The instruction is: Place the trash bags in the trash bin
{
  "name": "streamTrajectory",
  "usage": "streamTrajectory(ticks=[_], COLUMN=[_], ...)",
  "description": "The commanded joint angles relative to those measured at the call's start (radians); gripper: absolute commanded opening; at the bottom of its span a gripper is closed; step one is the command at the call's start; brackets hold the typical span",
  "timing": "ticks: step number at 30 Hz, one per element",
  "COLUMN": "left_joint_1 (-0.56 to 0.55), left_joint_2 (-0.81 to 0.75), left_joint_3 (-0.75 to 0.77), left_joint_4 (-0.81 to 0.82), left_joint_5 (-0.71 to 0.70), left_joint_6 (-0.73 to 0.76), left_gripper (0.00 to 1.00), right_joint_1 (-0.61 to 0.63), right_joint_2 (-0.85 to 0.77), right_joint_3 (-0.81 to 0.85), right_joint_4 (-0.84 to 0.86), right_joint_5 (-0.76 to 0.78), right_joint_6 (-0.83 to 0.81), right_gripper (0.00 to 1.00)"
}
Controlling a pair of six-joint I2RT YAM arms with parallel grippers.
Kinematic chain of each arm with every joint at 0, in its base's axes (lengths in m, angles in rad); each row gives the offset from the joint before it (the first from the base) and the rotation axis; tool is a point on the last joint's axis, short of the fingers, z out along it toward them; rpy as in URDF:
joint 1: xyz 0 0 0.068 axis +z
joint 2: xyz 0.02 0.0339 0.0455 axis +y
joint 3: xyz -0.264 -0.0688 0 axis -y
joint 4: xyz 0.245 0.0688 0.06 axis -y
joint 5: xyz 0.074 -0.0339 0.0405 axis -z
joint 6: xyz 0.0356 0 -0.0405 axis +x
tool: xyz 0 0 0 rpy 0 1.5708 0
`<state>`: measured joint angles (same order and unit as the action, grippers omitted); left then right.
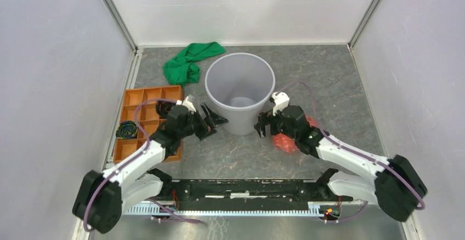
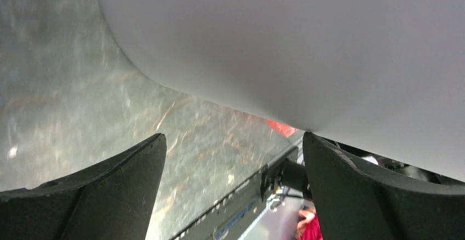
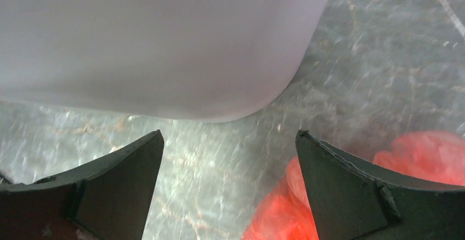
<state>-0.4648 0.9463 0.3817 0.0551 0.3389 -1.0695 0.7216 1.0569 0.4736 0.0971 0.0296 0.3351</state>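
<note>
Lying crumpled just beneath and behind the wide-open, empty right gripper (image 3: 229,138) that faces the trash bin (image 3: 153,43), the red trash bag (image 3: 433,155) looks light, limp and slippery, best pinched on a raised fold.

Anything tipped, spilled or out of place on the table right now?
Nothing stands out. The trash bin stands upright and looks empty; the red trash bag lies crumpled on the table beside the open right hand, not yet in. The green cloth is bunched at the back left.

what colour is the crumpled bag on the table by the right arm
The trash bag is translucent red, clearest in the right wrist view.
</note>
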Motion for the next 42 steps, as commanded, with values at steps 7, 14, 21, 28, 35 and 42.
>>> streamTrajectory(ticks=[7, 14, 21, 28, 35, 42], left_joint_1=[0.028, 0.025, 0.026, 0.026, 0.026, 0.026], left_joint_2=[0.233, -0.056, -0.352, -0.338, -0.420, -0.521], left_joint_3=[0.220, 0.032, -0.051, -0.028, -0.031, -0.038], left_joint_4=[0.018, -0.097, -0.167, -0.167, -0.239, -0.326], left_joint_5=[-0.073, 0.062, 0.130, 0.187, 0.202, 0.176], left_joint_6=[0.261, 0.210, 0.099, 0.109, 0.133, 0.101], left_gripper=[1.00, 1.00, 1.00, 1.00, 1.00, 1.00], right_joint_1=[-0.003, -0.003, -0.003, -0.002, 0.156, 0.347], right_joint_2=[0.220, -0.125, -0.284, -0.173, 0.012, 0.120], right_joint_3=[0.291, 0.114, 0.119, 0.168, 0.183, 0.297], right_joint_4=[-0.134, -0.366, -0.614, -0.679, -0.328, -0.104], right_joint_5=[0.118, 0.202, 0.490, 0.433, -0.132, -0.210], right_joint_6=[-0.137, -0.244, -0.157, 0.049, 0.020, 0.062], right_gripper=[0.98, 0.98, 0.98, 0.98, 0.98, 0.98])
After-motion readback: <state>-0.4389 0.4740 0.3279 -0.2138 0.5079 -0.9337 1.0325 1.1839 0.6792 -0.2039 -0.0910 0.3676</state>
